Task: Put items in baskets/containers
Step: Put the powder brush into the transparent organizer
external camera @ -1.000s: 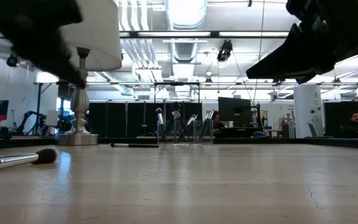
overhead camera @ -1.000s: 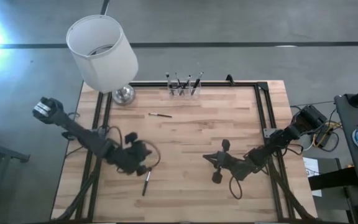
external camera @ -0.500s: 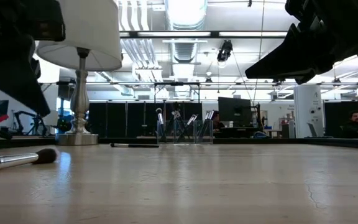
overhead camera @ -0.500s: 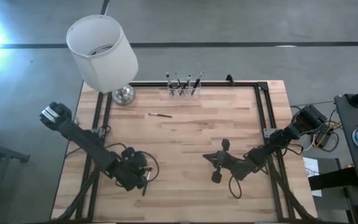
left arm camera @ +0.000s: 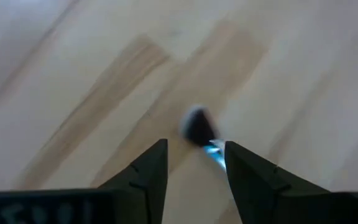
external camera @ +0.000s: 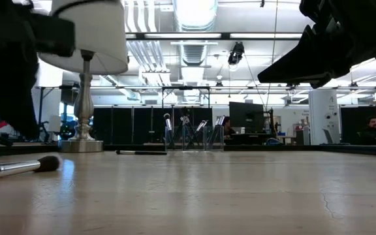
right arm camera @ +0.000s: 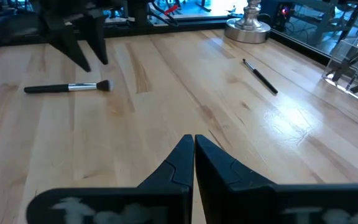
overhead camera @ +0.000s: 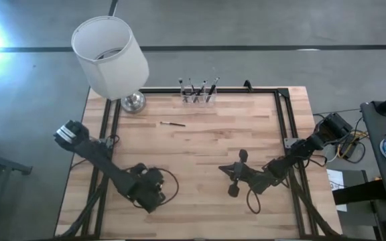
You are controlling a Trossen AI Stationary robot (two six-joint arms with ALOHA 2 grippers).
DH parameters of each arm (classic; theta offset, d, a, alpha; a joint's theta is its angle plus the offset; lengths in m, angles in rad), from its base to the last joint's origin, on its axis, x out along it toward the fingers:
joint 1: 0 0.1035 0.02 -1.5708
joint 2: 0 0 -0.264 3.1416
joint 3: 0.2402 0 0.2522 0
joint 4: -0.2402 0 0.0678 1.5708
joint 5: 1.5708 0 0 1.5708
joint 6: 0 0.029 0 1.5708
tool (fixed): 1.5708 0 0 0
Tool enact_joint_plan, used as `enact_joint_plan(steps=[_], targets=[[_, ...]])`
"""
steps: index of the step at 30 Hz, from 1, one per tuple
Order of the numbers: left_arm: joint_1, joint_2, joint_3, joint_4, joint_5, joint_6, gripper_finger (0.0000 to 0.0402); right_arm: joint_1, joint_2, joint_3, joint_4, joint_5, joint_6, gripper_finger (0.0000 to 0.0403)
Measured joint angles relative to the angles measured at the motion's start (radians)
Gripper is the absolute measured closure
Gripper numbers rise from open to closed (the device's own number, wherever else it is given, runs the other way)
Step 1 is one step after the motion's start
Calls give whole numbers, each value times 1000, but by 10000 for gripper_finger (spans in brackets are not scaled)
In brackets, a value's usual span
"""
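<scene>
Left gripper point(left arm camera: 192, 163) parted directly over dark-handled, silver-ferruled makeup brush point(right arm camera: 69, 88) lying on wooden counter point(overhead camera: 206, 154). Right gripper point(right arm camera: 194, 154) closed, hovering. Clear compartmented holder point(overhead camera: 198, 98) at far edge.

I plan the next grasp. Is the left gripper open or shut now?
Open. The left gripper shows a gap between its fingers, above the lying brush.

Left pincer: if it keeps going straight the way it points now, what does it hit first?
Most likely the makeup brush lying flat on the table: its dark bristle head sits just ahead of the open left pincer, in line with the gap. Depth is unclear, so it could touch wood first.
</scene>
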Motion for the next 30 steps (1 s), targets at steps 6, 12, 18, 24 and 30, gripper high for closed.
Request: enact_joint_plan(steps=[6,12,18,24,30], targets=[[33,45,1,5,65,-49,250,0,0,0,0,-1,1,394],[49,48,1,43,64,-35,250,0,0,0,0,-2,6,394],[51,61,-46,115,69,-39,250,0,0,0,-1,-2,6,394],[51,53,-95,182,66,-4,250,0,0,0,-2,-2,6,394],[49,49,-122,201,50,33,294,0,0,0,-2,-2,6,394]])
